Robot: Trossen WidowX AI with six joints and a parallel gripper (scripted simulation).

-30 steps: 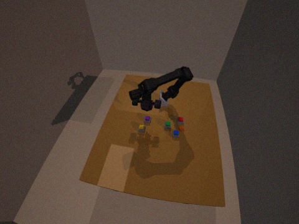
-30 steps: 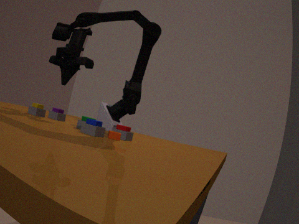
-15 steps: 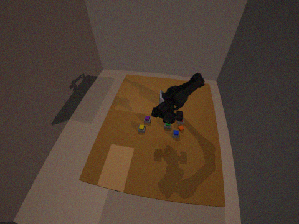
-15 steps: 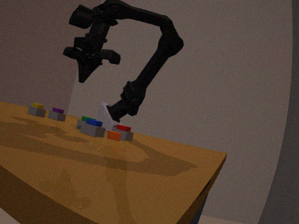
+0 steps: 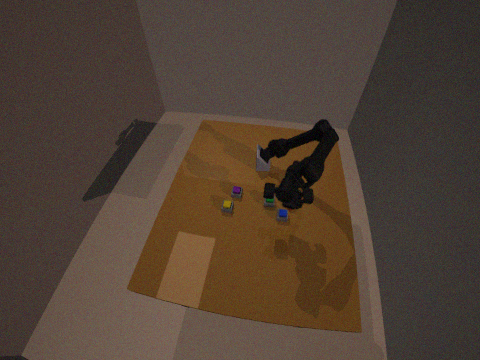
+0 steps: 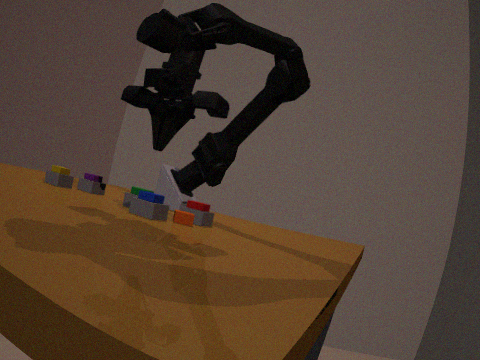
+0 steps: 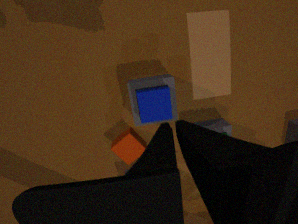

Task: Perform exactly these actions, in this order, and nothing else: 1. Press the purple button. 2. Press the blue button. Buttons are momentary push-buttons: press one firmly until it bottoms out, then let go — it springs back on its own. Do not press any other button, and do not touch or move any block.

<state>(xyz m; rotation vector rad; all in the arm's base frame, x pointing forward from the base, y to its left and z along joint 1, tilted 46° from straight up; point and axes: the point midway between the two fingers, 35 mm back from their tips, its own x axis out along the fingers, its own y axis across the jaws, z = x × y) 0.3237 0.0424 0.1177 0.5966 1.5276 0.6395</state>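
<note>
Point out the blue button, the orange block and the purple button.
blue button point(image 7: 154, 103): wrist view, middle of its cap.
orange block point(image 7: 128, 148): wrist view, top face.
purple button point(image 5: 237, 190): top view, its cap.
</note>
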